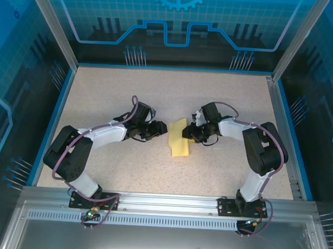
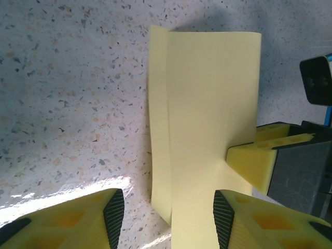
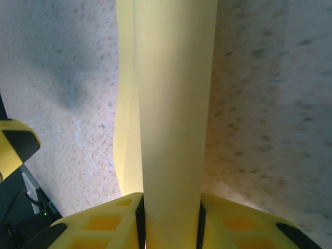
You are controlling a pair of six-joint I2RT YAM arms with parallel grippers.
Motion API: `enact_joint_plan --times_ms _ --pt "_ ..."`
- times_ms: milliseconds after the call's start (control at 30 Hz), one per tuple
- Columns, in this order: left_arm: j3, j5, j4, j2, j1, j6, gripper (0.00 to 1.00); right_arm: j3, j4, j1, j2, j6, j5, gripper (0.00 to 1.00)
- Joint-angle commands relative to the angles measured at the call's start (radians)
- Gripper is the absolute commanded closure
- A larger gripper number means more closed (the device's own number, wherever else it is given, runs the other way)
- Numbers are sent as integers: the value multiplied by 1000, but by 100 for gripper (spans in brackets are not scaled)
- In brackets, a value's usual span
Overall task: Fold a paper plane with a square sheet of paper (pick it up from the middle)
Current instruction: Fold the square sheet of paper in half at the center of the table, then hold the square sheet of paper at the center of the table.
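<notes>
The square sheet of paper [image 1: 180, 137] is pale yellow and folded over into a long strip at the table's middle. In the left wrist view the paper [image 2: 207, 104] shows two overlapping layers with a narrow flap along its left side. My right gripper [image 1: 188, 133] comes in from the right and is shut on the strip; in its own view the paper [image 3: 171, 78] fills the gap between the right gripper's [image 3: 171, 212] pads. My left gripper [image 1: 158, 129] stands open at the paper's left side. Its jaws [image 2: 168, 207] are beside the strip's left long edge, and the left pad [image 2: 115, 210] is well off the paper.
The speckled table [image 1: 118, 94] has a blue rim and glass walls around it. A yellow finger [image 2: 254, 161] of the right gripper presses in at the strip's right edge. One left fingertip [image 3: 15, 142] shows at the left edge of the right wrist view.
</notes>
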Motion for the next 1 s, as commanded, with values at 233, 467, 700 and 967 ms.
enact_joint_plan --times_ms 233,467,700,967 --pt "77 -69 -63 42 -47 13 42 31 -67 -49 25 -33 85 69" --pt "91 -84 -65 62 -63 1 43 31 -92 -44 35 -30 125 66" --pt "71 -92 -54 58 -64 -50 42 71 -163 -11 78 -37 220 62" --pt "67 -100 -38 52 -66 -54 43 89 -192 49 118 -52 304 60"
